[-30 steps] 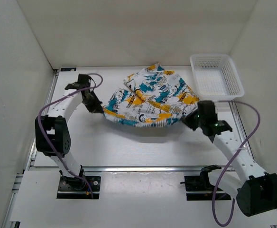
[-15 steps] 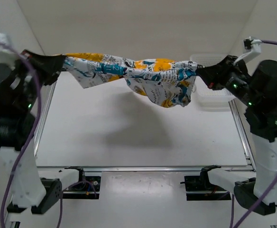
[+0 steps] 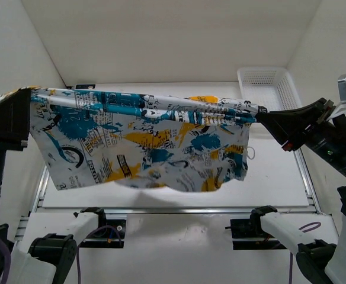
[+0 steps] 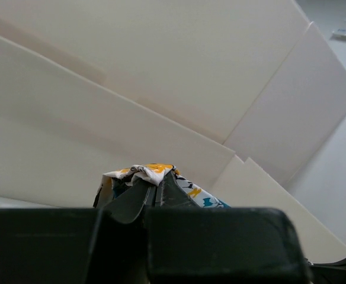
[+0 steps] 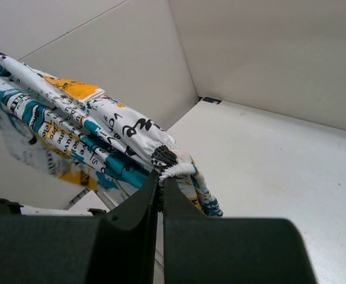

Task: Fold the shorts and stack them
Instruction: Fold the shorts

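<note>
L gripper (image 4: 155, 189) & R gripper (image 5: 160, 176) both clamped tight on shorts (image 3: 143, 139) top-edge corners. Fabric is taut btwn fingers, hanging below them, above table (image 3: 274, 168). White mesh basket (image 3: 262, 72) behind R fingers.

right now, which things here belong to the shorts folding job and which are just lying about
Job:
- shorts, stretched in the air between both arms
- left end effector, pinching one top corner
- right end effector, pinching the other

Lying about:
- basket, at the far right of the table, untouched
</note>
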{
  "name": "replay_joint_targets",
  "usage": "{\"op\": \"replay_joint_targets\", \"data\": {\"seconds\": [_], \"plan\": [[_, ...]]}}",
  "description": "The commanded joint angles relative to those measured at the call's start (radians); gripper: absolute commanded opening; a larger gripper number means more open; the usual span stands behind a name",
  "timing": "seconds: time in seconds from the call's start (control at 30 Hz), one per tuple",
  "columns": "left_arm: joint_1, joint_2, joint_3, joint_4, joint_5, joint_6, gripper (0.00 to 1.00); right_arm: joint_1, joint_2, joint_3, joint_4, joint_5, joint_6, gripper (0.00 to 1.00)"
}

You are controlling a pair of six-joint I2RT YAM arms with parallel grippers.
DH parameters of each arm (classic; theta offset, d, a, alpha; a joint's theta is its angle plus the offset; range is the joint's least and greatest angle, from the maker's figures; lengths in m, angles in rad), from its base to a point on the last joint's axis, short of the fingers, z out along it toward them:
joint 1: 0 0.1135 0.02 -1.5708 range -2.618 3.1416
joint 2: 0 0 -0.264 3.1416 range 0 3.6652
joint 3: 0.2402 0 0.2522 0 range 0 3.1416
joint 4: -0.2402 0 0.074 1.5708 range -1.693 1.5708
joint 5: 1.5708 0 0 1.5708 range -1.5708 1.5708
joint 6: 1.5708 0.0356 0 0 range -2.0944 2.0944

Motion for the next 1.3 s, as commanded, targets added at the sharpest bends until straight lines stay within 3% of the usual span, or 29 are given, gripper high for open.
{"op": "replay_joint_targets", "data": {"seconds": [0.0,0.2,0.4,0.53,0.73,0.83,0.93,1.03,1.27], "plan": [[0.005,0.119,-0.096,0.017,-0.103,0.042,0.1,-0.008,0.01,-0.078,-0.025,0.16,-0.012,0.0],[0.005,0.3,-0.335,0.066,-0.078,0.062,0.1,-0.008,0.069,-0.336,0.071,0.305,-0.022,0.0],[0.025,0.584,-0.382,0.077,0.017,0.072,0.1,-0.008,0.299,-0.568,0.232,0.455,-0.032,0.0],[0.025,0.788,-0.293,0.077,0.026,0.082,0.1,-0.052,0.514,-0.592,0.328,0.465,-0.02,0.0],[0.034,1.094,0.013,0.028,0.026,0.093,0.1,-0.092,0.859,-0.402,0.352,0.451,0.014,0.0],[0.034,1.159,0.091,0.004,0.057,0.102,0.1,-0.103,0.967,-0.299,0.331,0.414,0.037,0.0],[0.023,1.14,0.053,0.004,0.077,0.102,0.1,-0.112,0.996,-0.252,0.316,0.383,0.037,0.0],[0.0,1.02,-0.107,0.004,0.077,0.122,0.1,-0.112,0.97,-0.281,0.306,0.372,0.028,0.0],[-0.092,0.576,-0.748,0.06,0.045,0.092,0.1,-0.112,0.759,-0.498,0.268,0.351,0.028,0.0]]}}
